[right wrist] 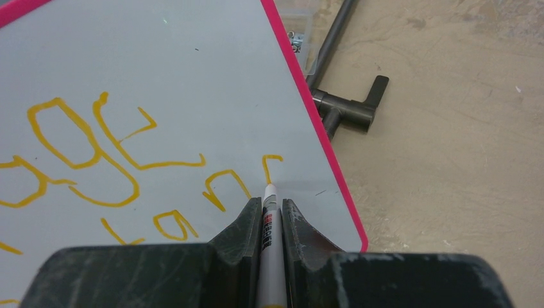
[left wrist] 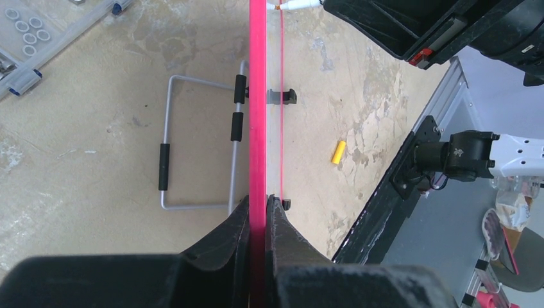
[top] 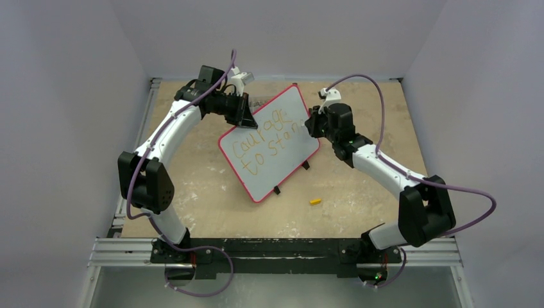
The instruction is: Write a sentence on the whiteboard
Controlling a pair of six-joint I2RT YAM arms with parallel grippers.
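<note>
The whiteboard (top: pixel 282 165), pale grey with a red-pink rim, stands tilted at the table's middle. My left gripper (top: pixel 247 117) is shut on its upper left rim (left wrist: pixel 257 96); the left wrist view shows both fingers (left wrist: pixel 238 221) pressed against the rim edge-on. The sentence (top: pixel 260 133) is orange-yellow lettering, reading "courage" over "to stan" with a fresh stroke (right wrist: pixel 269 165) after it. My right gripper (right wrist: pixel 270 204) is shut on a white marker (right wrist: pixel 271 224). The marker's tip touches the board face (right wrist: pixel 192 77) at the lower end of that stroke, close to the right rim.
A yellow marker cap (top: pixel 315 201) lies on the table in front of the board. A wire stand (left wrist: pixel 192 141) sits behind the board, and black clips (top: pixel 277 190) hold its lower edge. A clear parts box (left wrist: pixel 25 38) is at the back. The metal rail (top: pixel 276 247) runs along the near edge.
</note>
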